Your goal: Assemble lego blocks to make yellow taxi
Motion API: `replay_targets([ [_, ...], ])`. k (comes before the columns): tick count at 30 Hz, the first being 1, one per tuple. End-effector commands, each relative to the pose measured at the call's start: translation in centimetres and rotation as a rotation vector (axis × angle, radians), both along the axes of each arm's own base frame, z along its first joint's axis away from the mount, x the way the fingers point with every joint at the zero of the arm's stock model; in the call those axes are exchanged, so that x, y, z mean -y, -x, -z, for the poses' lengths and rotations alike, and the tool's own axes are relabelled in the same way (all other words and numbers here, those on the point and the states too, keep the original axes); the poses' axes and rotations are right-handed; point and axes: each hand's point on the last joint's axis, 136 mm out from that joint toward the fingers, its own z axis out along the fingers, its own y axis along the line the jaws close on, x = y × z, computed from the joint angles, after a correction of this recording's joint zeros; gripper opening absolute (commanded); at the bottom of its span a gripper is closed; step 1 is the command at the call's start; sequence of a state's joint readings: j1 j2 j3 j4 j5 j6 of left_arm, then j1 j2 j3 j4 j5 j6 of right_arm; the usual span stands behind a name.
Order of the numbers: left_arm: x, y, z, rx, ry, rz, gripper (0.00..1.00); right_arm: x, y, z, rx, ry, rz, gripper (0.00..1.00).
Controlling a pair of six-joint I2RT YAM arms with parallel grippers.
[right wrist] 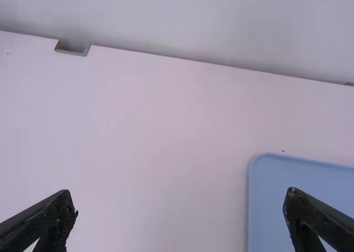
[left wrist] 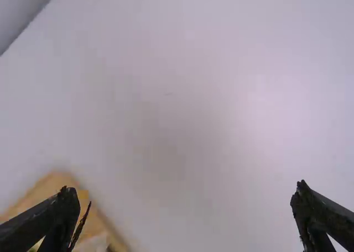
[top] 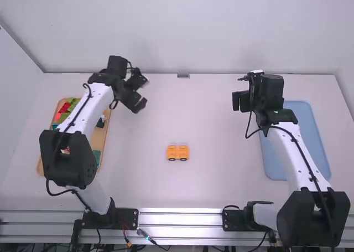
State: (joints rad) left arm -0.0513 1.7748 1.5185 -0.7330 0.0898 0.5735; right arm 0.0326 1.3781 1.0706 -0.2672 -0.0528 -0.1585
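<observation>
"White wall (top: 166, 30) across the back, white table (top: 221, 174) before it, metal rails (top: 180, 219) along the near edge; where's the taxi piece?"

"Near the middle of the table, a little towards the near side, between the two arms; it's a small orange-yellow block build (top: 173, 151), two matching halves side by side, with dark round wheels low on the side towards the camera."

"And the left gripper (top: 143, 91)?"

"Above the table, just beside the far end of the wooden tray (top: 102, 131), on the side towards the middle; its fingers are spread wide with pale tabletop between them, and in the left wrist view one finger overlaps the tray's corner."

"What does that tray hold?"

"Loose blocks: green (top: 72, 102), red (top: 65, 107) and teal (top: 97, 154) among them; the left arm covers part of it, so I can't tell the full lot."

"Right gripper (top: 240, 101)?"

"Well apart from the taxi piece, over the far right part of the table, near the blue tray's (top: 307, 135) far corner; its fingers are parted wide too, one overlapping the blue in the right wrist view."
</observation>
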Motion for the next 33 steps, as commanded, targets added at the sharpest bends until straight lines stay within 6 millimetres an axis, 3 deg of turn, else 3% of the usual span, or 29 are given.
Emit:
replay_targets([
  [1,-5.1,-0.8,-1.1,0.039,-0.002,-0.335,0.99,-0.1,-0.6,-1.2,0.024,-0.006,0.000,0.99],
  [3,-8.9,-1.3,-1.5,0.075,0.048,-0.550,0.99,-0.2,-0.6,-1.2,0.023,-0.007,-0.002,0.99],
  [8,-12.2,-1.0,-1.1,0.053,0.212,-0.671,0.99,-1.2,-0.4,-1.2,0.019,-0.045,-0.050,0.99],
  [15,-17.2,-0.2,-0.2,0.036,0.245,-0.841,0.99,-1.4,-0.4,-1.2,0.020,-0.049,-0.067,0.99],
  [24,-18.5,-1.1,1.4,-0.118,0.225,-0.867,0.99,-1.4,-0.4,-1.2,0.020,-0.048,-0.066,0.99],
  [30,-19.0,-1.9,5.2,-0.270,0.197,-0.894,1.00,-1.4,-0.4,-1.2,0.018,-0.048,-0.066,0.99],
  [33,-18.6,-2.1,7.2,-0.319,0.193,-0.890,0.95,-1.4,-0.4,-1.2,0.019,-0.049,-0.066,0.99],
])
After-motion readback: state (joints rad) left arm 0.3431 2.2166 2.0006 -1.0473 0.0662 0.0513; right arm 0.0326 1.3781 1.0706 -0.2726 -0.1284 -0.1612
